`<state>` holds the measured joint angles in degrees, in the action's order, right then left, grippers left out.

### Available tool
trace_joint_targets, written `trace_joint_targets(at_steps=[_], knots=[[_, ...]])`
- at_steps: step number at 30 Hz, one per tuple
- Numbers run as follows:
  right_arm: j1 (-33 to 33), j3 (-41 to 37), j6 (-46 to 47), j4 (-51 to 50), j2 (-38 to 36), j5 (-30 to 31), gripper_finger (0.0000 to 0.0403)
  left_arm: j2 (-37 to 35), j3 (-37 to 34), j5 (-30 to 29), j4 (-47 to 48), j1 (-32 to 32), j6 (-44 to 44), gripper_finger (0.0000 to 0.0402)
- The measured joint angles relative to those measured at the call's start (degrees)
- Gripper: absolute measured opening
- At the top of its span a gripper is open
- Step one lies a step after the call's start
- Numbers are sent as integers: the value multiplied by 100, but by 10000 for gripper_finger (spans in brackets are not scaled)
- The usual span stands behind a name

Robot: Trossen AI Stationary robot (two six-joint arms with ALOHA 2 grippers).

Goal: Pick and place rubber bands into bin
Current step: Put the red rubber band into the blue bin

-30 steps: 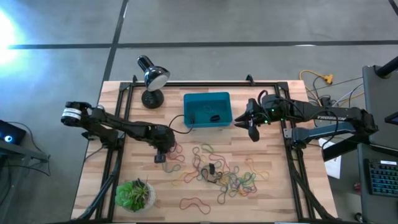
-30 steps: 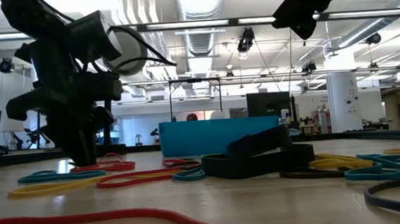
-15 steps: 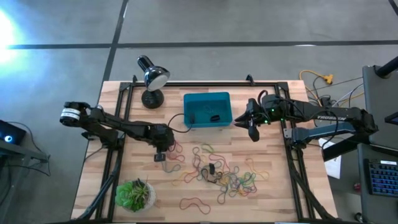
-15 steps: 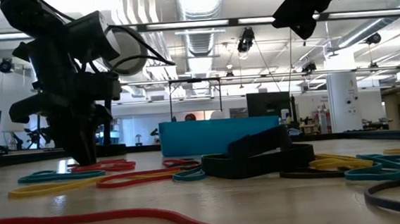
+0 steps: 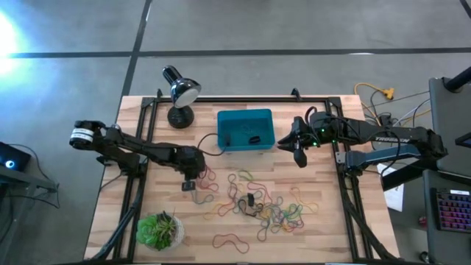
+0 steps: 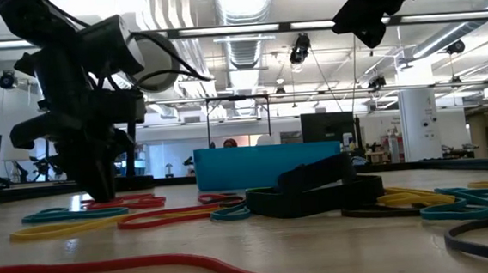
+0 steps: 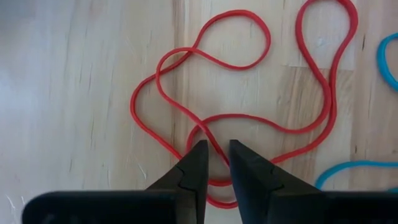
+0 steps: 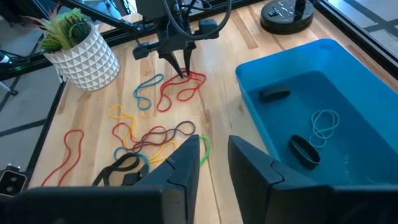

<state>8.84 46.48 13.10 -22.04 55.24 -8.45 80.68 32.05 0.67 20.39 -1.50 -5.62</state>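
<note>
Several coloured rubber bands (image 5: pixel 265 206) lie loose on the wooden table near its middle. My left gripper (image 7: pixel 217 149) points down at a twisted red rubber band (image 7: pixel 134 106), left of the pile. Its fingertips stand a narrow gap apart at the table top, with one red strand (image 7: pixel 216 152) running between them. The right wrist view shows it from across the table (image 8: pixel 185 73). The teal bin (image 5: pixel 245 112) stands at the far middle, with a few bands (image 8: pixel 303 149) inside. My right gripper (image 8: pixel 214 146) hovers high to the right of the bin, slightly open and empty. My left gripper comes at the red band from above, its fingertips (image 7: pixel 198 155) on either side of one strand where the band crosses itself. The band lies flat on the table. Whether the fingers touch the strand, I cannot tell.
A black desk lamp (image 5: pixel 179 92) stands at the far left. A potted plant (image 5: pixel 158 230) in a white pot is at the near left. A single red band (image 5: pixel 229 241) lies near the front edge. Black frame rails run along the table's sides.
</note>
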Motion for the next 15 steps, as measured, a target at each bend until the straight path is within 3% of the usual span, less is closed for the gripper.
trace_joint_targets(at_steps=[15], knots=[[0, 0, 1, 0, 4, 0, 70, 4, 65, 365, 44, 2, -11, 1]])
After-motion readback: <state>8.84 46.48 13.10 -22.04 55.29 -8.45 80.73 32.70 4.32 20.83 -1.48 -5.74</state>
